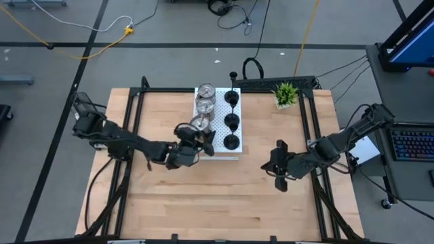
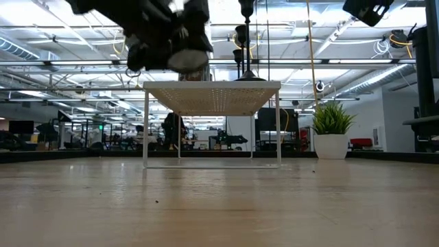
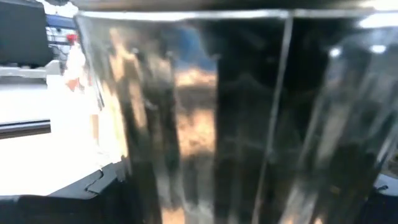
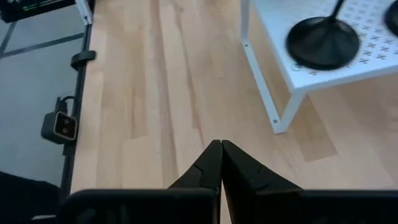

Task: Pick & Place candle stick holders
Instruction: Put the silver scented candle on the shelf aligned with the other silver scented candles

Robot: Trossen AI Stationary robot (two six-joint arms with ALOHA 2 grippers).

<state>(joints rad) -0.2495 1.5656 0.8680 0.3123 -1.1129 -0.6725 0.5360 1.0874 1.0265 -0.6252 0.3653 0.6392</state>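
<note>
Left gripper (image 1: 192,142) clasps a silver candle stick holder (image 1: 199,124) over the white perforated board (image 1: 218,150).
Its fingers stand wide around that shiny holder at the board's near-left part, above the board's top in the low view. Two more silver holders (image 1: 205,90) line the board's left column; three black goblet holders (image 1: 231,141) fill the right column. The right gripper (image 4: 221,163), fingers pressed together and empty, hangs over bare wooden counter (image 1: 224,196) right of the board, well apart from it. A potted plant (image 1: 285,93) sits at the counter's far edge.
</note>
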